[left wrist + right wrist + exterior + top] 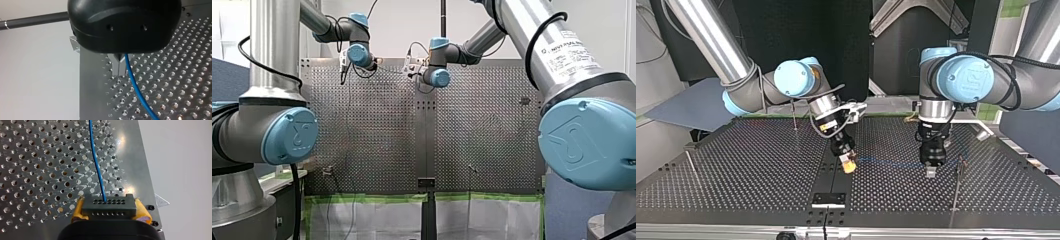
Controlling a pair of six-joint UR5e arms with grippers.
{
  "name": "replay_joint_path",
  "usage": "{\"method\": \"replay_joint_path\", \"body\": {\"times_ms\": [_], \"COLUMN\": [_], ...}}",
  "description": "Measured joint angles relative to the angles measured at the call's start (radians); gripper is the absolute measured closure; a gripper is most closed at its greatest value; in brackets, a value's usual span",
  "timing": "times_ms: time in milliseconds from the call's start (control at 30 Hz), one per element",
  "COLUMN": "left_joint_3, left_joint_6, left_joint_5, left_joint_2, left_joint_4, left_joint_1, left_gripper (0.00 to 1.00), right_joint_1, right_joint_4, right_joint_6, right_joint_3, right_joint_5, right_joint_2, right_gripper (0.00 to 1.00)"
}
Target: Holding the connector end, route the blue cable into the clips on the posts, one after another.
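Right wrist view: right gripper (108, 203) clamped with yellow fingers (78, 208) on the grey connector (108, 208), blue cable (96, 162) leaving it ahead over the table (37, 170). Left wrist view: left gripper (119, 67) narrow, fingers almost together, cable touching their side; pinch not discernible. Only in the top view: cable strung between both grippers at centre, post (958, 172) just right of the left gripper.

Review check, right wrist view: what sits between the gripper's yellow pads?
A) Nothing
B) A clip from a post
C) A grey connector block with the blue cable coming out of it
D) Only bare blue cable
C: my right gripper has its yellow pads on either side of the grey connector block, and the blue cable leaves the block's face.
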Motion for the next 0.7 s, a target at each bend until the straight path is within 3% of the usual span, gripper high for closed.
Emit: {"method": "replay_joint_path", "body": {"times_ms": [333, 700], "left_joint_3": [0.000, -0.001], "left_joint_6": [-0.020, -0.047], "left_joint_5": [-0.015, -0.025], "left_joint_2": [-0.033, -0.112], "left_joint_4": [0.011, 0.005], "left_joint_1": [-0.012, -0.064], "left_gripper": [1.00, 1.00], "right_joint_1": [0.001, -0.003], "right_joint_4": [0.010, 0.008], "right_joint_6": [0.000, -0.002], "right_joint_3": [0.019, 0.080], "right_joint_5": [0.003, 0.003], "right_joint_2": [0.002, 0.012], "right_gripper": [1.00, 1.00]}}
